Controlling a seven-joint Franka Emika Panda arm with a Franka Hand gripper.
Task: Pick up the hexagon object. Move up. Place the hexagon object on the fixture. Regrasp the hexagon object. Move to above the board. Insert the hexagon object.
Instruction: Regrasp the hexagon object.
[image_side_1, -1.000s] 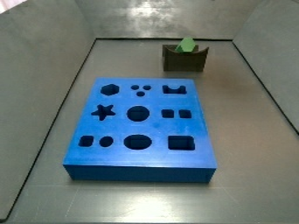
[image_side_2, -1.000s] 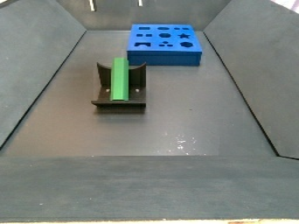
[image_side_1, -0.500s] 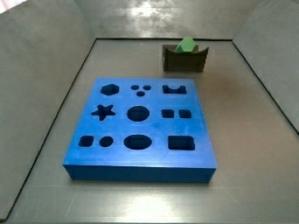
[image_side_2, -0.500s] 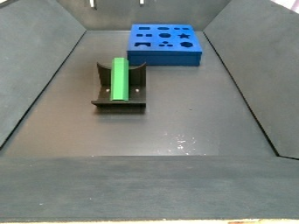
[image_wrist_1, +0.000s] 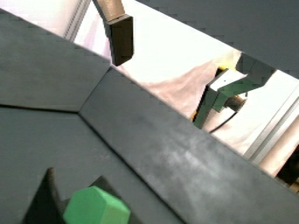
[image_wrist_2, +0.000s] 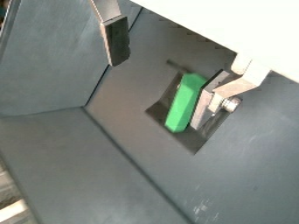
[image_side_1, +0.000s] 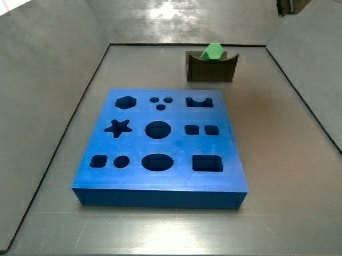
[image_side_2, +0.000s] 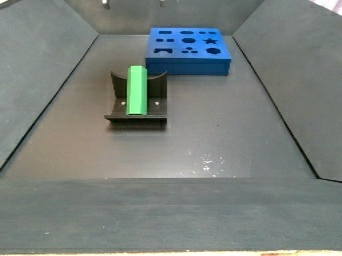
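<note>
The bright green hexagon object (image_side_1: 211, 51) lies in the notch of the dark fixture (image_side_1: 211, 69) at the far end of the tray; both also show in a side view, the hexagon object (image_side_2: 136, 90) resting lengthwise on the fixture (image_side_2: 134, 119). The blue board (image_side_1: 162, 150) lies flat on the floor and also shows at the far end (image_side_2: 187, 62). My gripper (image_wrist_2: 163, 70) is open and empty, high above the hexagon object (image_wrist_2: 184, 102), which lies below near one finger. Only a dark tip of the gripper (image_side_1: 286, 6) shows at a side view's top corner. In a wrist view the gripper (image_wrist_1: 172, 68) is open over the tray wall, with the hexagon end (image_wrist_1: 93, 208) low down.
Grey tray walls (image_side_2: 47, 90) slope up on all sides round the floor. The board (image_side_1: 162, 150) sits a short way from the fixture, with bare floor between them.
A dark tip of the gripper has come into view at the top right corner of a side view. The hexagon object, fixture and board have not moved.
</note>
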